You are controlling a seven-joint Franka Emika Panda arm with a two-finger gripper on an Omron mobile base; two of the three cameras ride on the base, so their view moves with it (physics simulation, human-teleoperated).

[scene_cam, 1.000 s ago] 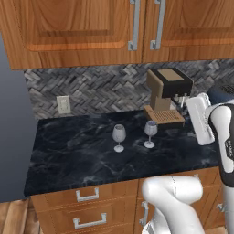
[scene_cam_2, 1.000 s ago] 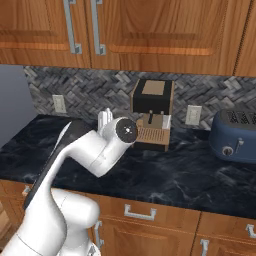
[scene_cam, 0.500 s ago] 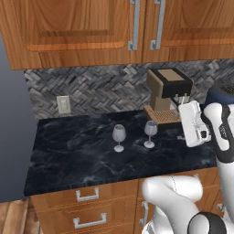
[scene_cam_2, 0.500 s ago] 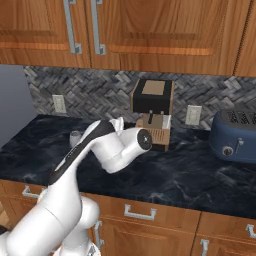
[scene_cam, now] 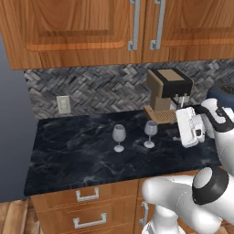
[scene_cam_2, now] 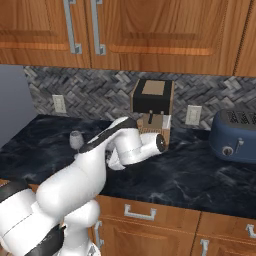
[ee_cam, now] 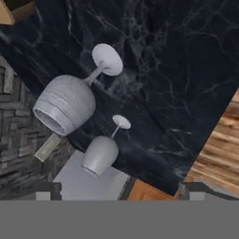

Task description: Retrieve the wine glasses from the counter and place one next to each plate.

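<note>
Two clear greyish wine glasses stand upright side by side on the black marbled counter (scene_cam: 77, 157), the left glass (scene_cam: 119, 137) and the right glass (scene_cam: 150, 133). My gripper (scene_cam: 179, 134) hovers just right of the right glass, low over the counter. In the hand view the nearer glass (ee_cam: 66, 103) and the farther glass (ee_cam: 100, 154) lie ahead of the gripper (ee_cam: 122, 190), whose dark fingertips (ee_cam: 49, 189) stand wide apart, open and holding nothing. In the right base view my arm covers most of the glasses, leaving one bowl (scene_cam_2: 76, 139) showing. The plates are out of view.
A brown coffee machine (scene_cam: 167, 93) stands against the backsplash just behind the gripper. A blue toaster (scene_cam_2: 234, 136) sits farther right on the counter. Wooden wall cabinets (scene_cam: 91, 27) hang overhead, and drawers with silver handles (scene_cam: 87, 195) run below the counter's front edge.
My hand has come down and a little left, closer to the right glass, while the elbow swung right. The glasses have not moved.
</note>
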